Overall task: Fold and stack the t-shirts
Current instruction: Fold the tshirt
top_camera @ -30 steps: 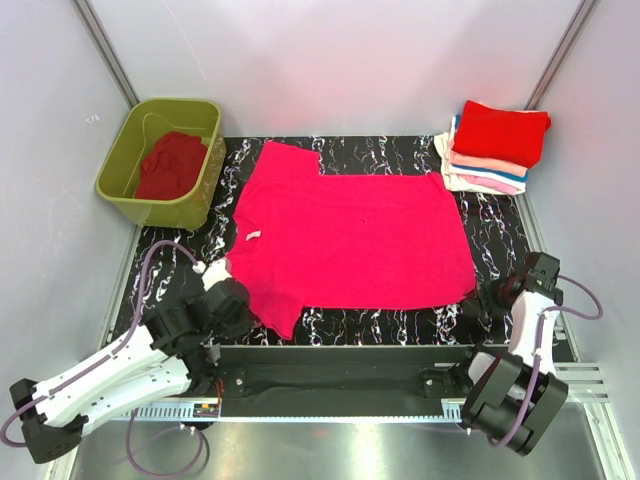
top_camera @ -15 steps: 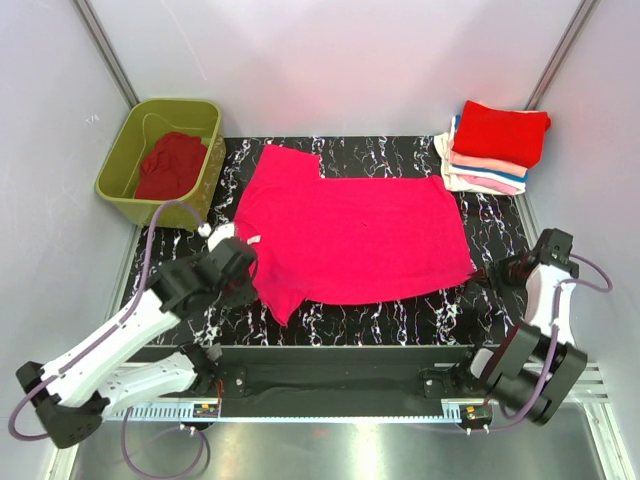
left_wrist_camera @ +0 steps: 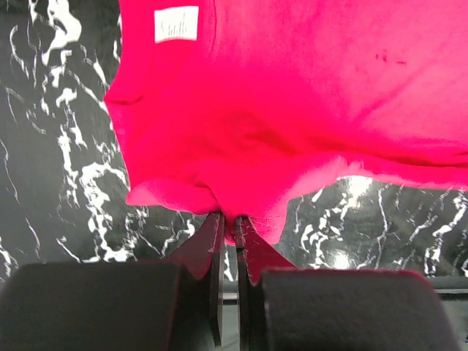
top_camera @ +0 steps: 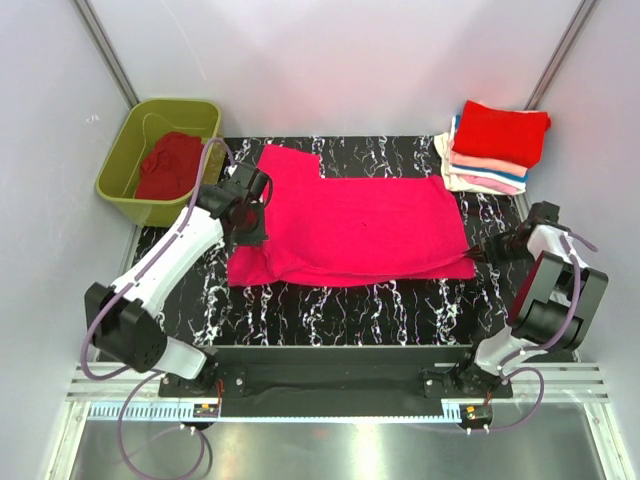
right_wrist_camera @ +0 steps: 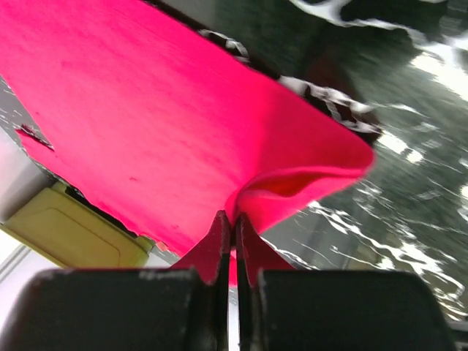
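Observation:
The magenta-pink t-shirt (top_camera: 360, 225) lies spread across the black marbled table, its near part folded back over itself. My left gripper (top_camera: 255, 225) is shut on the shirt's left edge (left_wrist_camera: 227, 212), near the white neck label (left_wrist_camera: 176, 23). My right gripper (top_camera: 478, 255) is shut on the shirt's right corner (right_wrist_camera: 241, 208), which bunches at the closed jaws. A stack of folded t-shirts (top_camera: 495, 145), red on top with pale pink and white below, sits at the back right.
An olive-green tub (top_camera: 162, 160) with a dark red garment (top_camera: 170, 165) stands at the back left. Grey walls enclose the table. A metal rail (top_camera: 330, 400) runs along the near edge.
Both grippers have carried the shirt's near edge away from the front, folding it over the shirt. The left arm swung far up towards the tub; the right moved up and inward.

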`<action>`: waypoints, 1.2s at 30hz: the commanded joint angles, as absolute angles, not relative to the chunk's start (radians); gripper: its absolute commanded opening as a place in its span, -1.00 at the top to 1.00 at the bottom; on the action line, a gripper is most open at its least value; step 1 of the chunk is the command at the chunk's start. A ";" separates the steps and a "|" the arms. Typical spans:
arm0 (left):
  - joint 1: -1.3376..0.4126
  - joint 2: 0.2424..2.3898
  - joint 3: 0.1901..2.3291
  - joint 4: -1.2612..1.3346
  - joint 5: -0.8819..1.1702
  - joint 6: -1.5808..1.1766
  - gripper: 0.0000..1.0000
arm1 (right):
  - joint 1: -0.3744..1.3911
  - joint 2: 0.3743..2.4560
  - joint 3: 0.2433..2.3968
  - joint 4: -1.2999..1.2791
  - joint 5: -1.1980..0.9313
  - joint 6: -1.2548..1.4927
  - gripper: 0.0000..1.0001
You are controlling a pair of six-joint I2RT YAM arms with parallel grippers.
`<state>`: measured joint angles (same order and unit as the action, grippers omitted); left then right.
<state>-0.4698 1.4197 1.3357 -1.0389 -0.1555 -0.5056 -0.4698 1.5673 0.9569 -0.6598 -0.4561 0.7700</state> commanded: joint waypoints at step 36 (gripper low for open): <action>-0.235 2.098 2.020 -1.138 -0.161 -0.235 0.40 | -0.330 2.006 1.484 -0.727 -0.371 0.762 -0.33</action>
